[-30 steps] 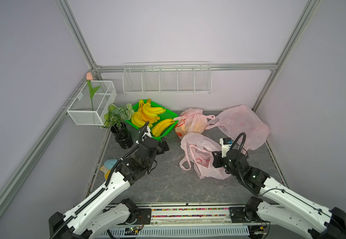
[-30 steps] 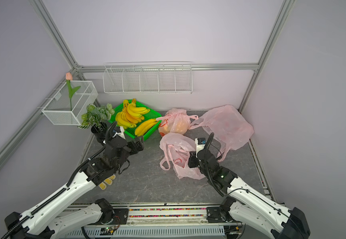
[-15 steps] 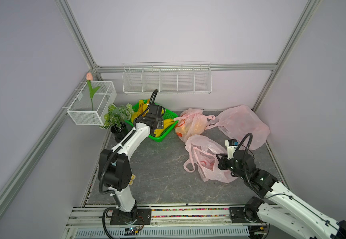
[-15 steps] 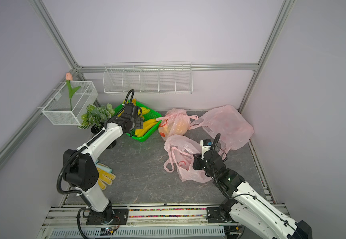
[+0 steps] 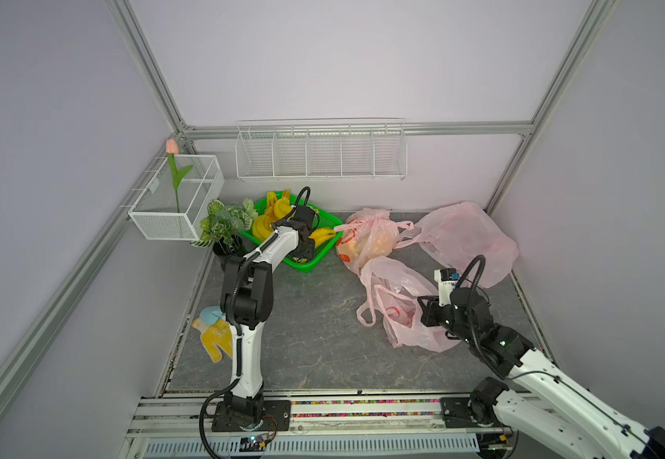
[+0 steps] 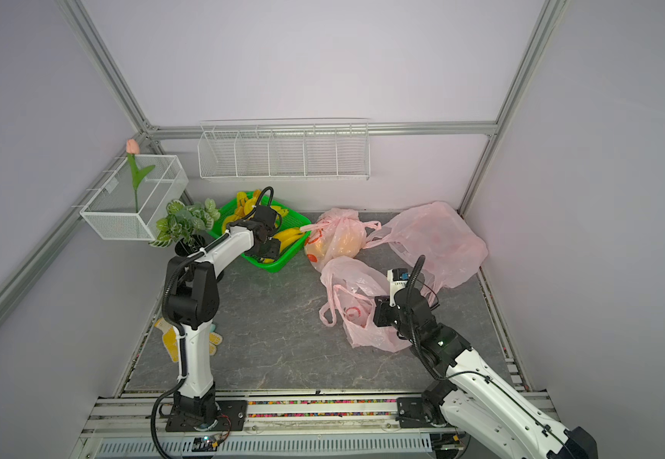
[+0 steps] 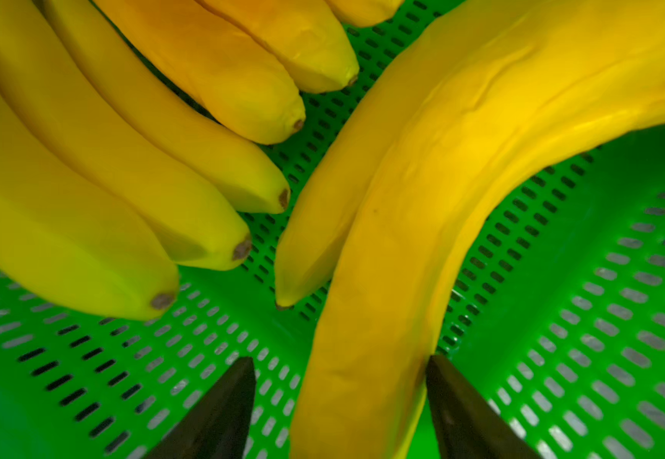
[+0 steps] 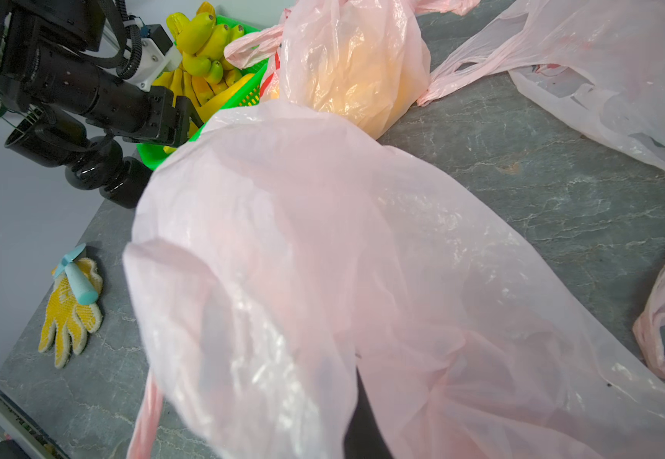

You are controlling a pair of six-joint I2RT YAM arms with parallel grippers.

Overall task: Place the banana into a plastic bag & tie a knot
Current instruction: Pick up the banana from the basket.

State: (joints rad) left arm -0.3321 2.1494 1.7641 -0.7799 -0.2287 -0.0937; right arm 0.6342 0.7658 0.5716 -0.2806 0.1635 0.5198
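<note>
While my right gripper (image 5: 424, 312) pinches the plastic bag (image 8: 323, 258) shut-jawed, my left gripper (image 7: 337, 359) straddles a banana (image 7: 402, 238) in the green basket (image 7: 601, 318), fingers apart, unclamped; lifting, bagging and knotting all remain.

Three pink bags (image 5: 466, 238), one green basket (image 5: 304, 266), two white wire racks (image 5: 321, 153), one potted plant (image 5: 225, 220), one tulip (image 5: 171, 146), one yellow glove (image 5: 215, 341); bananas (image 5: 323, 235) crowd together, perhaps three bunches.

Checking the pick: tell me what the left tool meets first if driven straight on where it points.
The long yellow banana that the left tool straddles; the floor of the green perforated plastic basket seems close behind, depth unclear.
</note>
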